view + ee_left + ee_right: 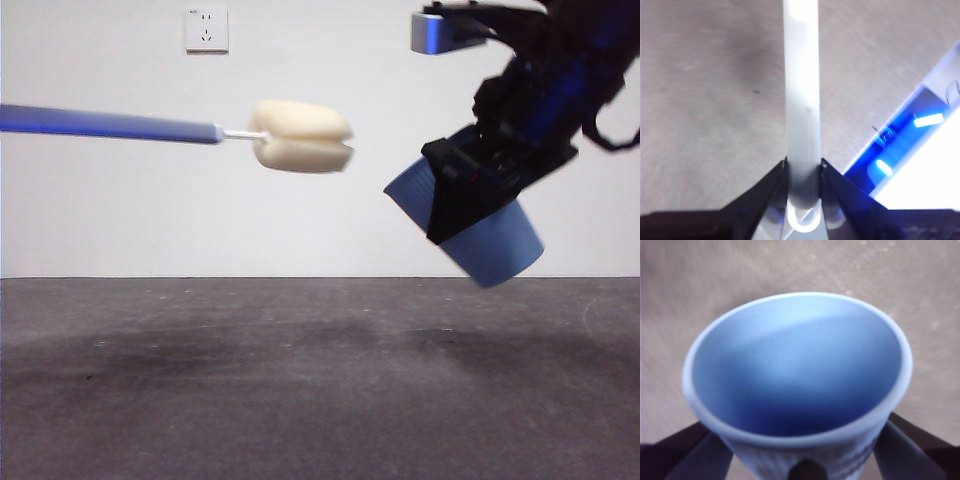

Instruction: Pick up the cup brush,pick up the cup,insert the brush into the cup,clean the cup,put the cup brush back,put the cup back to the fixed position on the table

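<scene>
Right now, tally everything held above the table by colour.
Blue: 1, the cup, tilted in the right hand
Grey handle with a cream sponge head: 1, the cup brush, held level in the left hand
Total: 2

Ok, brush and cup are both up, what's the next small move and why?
Probably ease the left gripper sideways to bring the cup brush toward the cup, held tilted by the right gripper; the sponge is still outside the mouth and sits slightly higher.
</scene>
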{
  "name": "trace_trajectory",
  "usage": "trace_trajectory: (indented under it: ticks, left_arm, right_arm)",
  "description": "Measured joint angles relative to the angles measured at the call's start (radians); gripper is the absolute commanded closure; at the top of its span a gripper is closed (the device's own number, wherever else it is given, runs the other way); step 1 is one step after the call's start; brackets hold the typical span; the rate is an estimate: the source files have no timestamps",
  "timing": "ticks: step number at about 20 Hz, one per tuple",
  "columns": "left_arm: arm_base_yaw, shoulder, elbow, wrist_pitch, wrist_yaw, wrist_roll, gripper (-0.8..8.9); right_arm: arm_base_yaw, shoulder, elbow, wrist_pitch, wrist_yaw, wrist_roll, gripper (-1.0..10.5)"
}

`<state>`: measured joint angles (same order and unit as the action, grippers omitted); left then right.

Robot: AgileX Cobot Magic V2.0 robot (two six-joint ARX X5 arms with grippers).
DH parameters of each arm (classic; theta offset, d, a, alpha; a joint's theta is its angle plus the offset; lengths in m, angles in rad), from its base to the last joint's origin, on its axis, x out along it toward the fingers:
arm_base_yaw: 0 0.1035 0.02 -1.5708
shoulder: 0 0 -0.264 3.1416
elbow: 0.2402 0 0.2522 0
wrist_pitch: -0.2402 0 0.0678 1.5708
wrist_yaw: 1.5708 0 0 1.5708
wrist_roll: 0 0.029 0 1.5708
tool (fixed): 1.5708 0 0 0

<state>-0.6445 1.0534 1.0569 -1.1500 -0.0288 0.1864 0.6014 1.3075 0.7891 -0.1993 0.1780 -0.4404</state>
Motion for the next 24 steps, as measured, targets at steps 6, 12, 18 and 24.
trace_trajectory:
  ticks: [6,12,18,24]
  left_arm:
    - [-0.037,0.05,0.0,0.01,0.008,0.084,8.22]
    - [-0.111,0.062,0.0,0.013,0.01,0.095,8.22]
    - [-0.156,0.124,0.0,0.048,0.01,0.094,8.22]
    - [-0.2,0.205,0.0,0.142,0.042,0.074,8.22]
  right_arm:
    - [0.09,0.0,0.055,-0.154,0.186,-0.269,9.6]
    - [0.113,0.0,0.055,-0.183,0.269,-0.431,9.6]
    - [0.184,0.0,0.055,-0.192,0.281,-0.489,9.6]
    - [0.309,0.003,0.055,-0.198,0.313,-0.548,9.6]
